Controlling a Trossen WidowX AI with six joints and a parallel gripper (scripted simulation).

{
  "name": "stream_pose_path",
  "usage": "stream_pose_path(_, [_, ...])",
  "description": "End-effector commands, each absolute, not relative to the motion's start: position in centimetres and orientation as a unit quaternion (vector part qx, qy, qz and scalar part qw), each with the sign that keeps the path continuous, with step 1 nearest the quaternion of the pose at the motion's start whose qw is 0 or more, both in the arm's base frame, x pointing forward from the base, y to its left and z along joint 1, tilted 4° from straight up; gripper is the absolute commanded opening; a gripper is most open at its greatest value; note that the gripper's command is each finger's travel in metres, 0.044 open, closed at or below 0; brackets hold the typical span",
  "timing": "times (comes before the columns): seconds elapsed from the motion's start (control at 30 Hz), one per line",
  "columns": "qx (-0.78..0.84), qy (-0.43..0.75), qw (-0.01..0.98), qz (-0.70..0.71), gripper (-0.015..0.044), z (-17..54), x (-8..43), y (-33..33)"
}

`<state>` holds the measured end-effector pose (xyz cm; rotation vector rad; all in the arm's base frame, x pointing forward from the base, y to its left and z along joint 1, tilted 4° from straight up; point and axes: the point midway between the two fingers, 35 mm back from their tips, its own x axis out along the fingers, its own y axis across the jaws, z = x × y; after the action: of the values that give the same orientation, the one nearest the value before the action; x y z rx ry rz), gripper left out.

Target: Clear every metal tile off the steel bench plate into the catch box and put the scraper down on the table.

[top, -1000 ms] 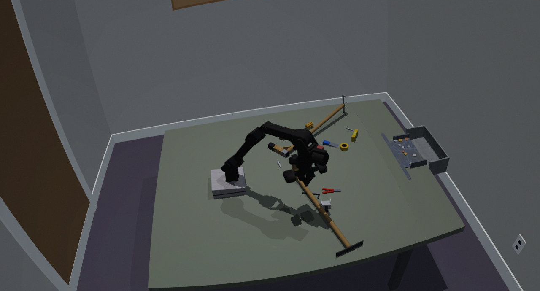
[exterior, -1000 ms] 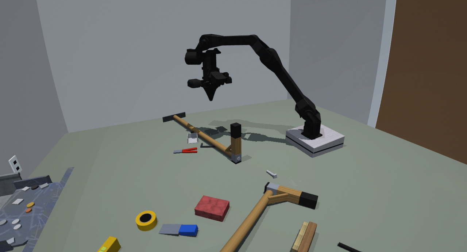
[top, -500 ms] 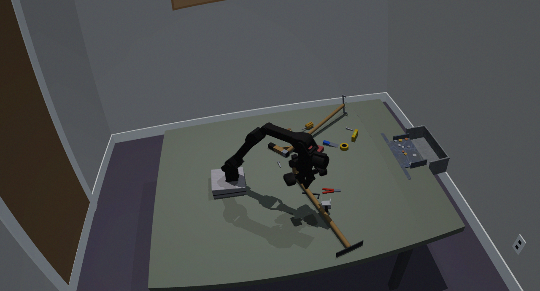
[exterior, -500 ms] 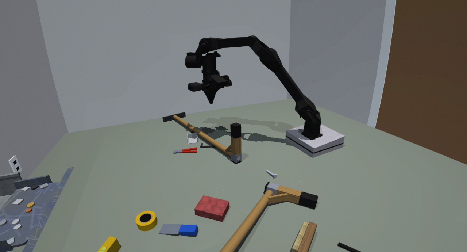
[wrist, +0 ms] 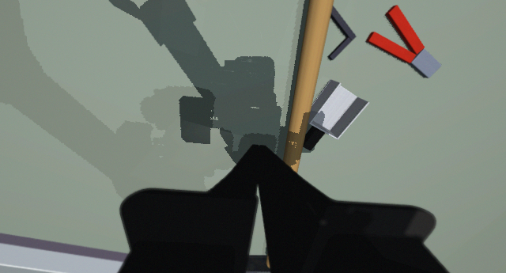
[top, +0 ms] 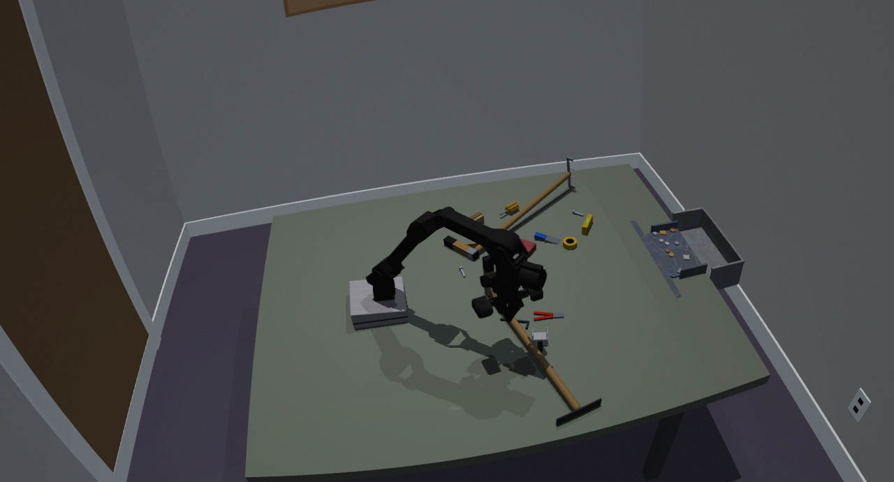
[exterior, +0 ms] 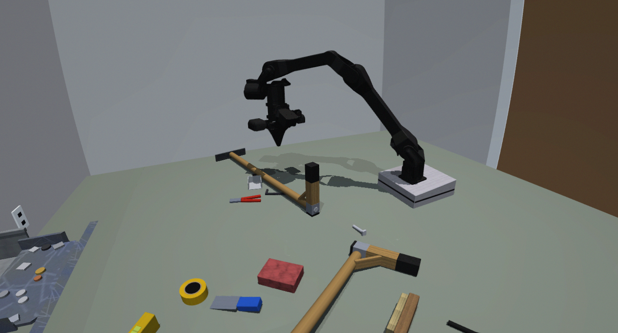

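My gripper (top: 507, 315) (exterior: 278, 143) (wrist: 258, 151) is shut and holds nothing. It hangs well above the table, over a long wooden-handled scraper (top: 553, 373) (exterior: 269, 182) (wrist: 312, 67) that lies flat near the front edge. Its black blade (top: 577, 411) (exterior: 230, 155) points away from the arm's base. The steel bench plate (top: 662, 263) (exterior: 51, 262) lies at the far right, with several small metal tiles (top: 668, 242) (exterior: 23, 266) on it. The grey catch box (top: 725, 254) adjoins its far end.
A second long wooden-handled tool (top: 537, 200) (exterior: 328, 287) lies at the back. Red pliers (top: 547, 315) (exterior: 246, 198) (wrist: 405, 41), a grey bracket (top: 539, 337) (exterior: 255, 182) (wrist: 340, 108) and a hex key (wrist: 341, 43) lie beside the scraper. Yellow tape (top: 569, 242) (exterior: 194, 299) and a red block (exterior: 280, 274) lie mid-table.
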<state>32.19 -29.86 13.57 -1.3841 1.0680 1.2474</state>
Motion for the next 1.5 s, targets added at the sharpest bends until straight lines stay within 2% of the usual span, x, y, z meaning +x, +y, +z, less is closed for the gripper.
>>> stream_pose_path(0.0, [-0.567, 0.434, 0.476, 0.514, 0.0000, 12.5, 32.3, -29.8])
stream_pose_path(1.47, [-0.577, 0.423, 0.464, 0.523, 0.0000, 3.2, 32.6, -29.3])
